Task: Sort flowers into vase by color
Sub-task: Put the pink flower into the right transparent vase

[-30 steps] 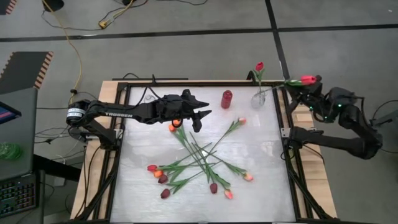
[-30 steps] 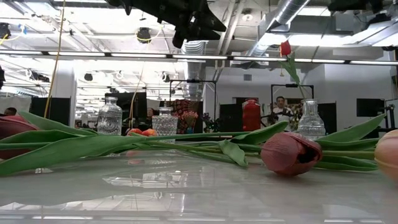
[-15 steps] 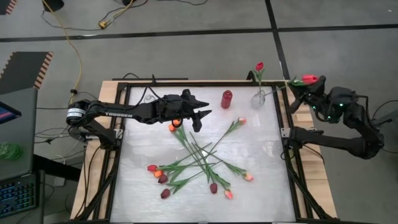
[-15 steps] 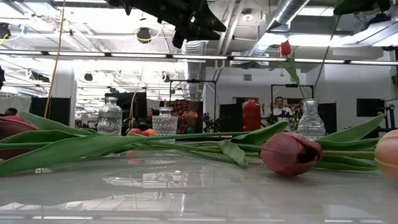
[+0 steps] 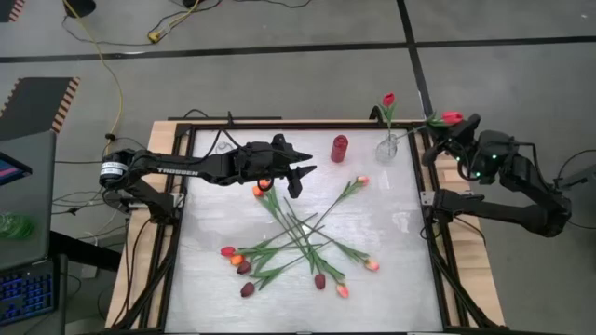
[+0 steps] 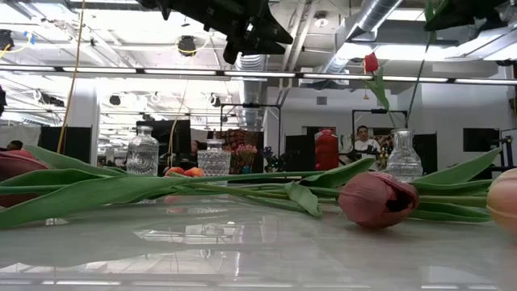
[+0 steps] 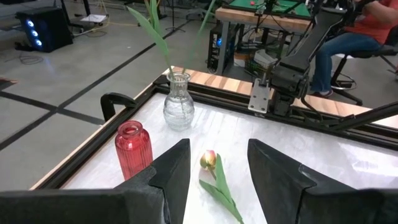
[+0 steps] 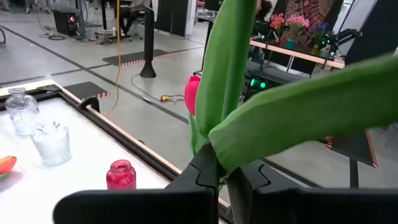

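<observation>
The right gripper (image 5: 445,137) fingers are clenched on a red tulip (image 5: 452,118), carried near the clear vase (image 5: 387,147). The stem may miss its narrow mouth. The left gripper (image 5: 300,175) is held parted above the table (image 5: 391,242).

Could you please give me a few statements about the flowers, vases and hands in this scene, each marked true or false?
1. The right hand is shut on a red tulip. True.
2. The clear vase at the table's far right corner is empty. False: it already holds one red-headed tulip.
3. The left hand grips an orange tulip. False: its fingers stand apart with nothing between them, hovering over the table.
4. A small red vase stands beside the clear vase. True.
5. All remaining flowers stand upright. False: they lie criss-crossed on the table.
</observation>
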You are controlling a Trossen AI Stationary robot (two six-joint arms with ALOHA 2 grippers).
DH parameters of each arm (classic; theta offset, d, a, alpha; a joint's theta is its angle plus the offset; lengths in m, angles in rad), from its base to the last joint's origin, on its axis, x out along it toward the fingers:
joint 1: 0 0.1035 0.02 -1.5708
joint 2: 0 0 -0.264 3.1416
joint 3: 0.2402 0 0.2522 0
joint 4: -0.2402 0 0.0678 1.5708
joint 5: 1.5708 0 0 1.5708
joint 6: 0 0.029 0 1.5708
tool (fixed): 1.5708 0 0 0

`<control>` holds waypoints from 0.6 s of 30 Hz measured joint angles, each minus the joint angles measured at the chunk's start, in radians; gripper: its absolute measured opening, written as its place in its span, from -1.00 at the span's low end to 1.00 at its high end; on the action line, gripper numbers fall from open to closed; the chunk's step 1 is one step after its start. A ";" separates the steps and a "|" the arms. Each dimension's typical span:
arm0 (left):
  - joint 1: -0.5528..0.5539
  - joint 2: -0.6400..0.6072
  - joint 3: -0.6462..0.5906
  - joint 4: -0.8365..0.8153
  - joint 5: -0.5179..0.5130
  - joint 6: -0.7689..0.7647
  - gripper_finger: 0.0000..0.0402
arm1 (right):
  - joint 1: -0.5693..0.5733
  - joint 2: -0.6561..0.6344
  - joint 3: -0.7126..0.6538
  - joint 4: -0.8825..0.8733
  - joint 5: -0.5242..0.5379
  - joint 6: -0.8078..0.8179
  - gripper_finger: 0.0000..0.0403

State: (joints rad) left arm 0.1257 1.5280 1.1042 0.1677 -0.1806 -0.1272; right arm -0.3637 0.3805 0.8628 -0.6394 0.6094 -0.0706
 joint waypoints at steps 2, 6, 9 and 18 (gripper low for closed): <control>0.000 0.000 0.000 0.000 0.000 0.000 -0.26 | 0.000 0.000 -0.011 0.007 0.001 -0.015 -0.80; 0.000 0.000 0.000 0.000 0.000 0.000 -0.26 | 0.000 0.000 -0.037 0.017 0.003 -0.016 -0.80; 0.000 0.000 0.000 0.000 0.000 0.000 -0.26 | 0.000 0.001 -0.041 0.028 0.003 -0.016 -0.80; 0.000 0.000 0.000 -0.001 0.000 0.000 -0.26 | 0.000 0.000 -0.095 0.038 0.003 -0.016 -0.74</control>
State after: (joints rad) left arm 0.1253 1.5284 1.1043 0.1671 -0.1802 -0.1272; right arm -0.3637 0.3805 0.7675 -0.6017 0.6121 -0.0864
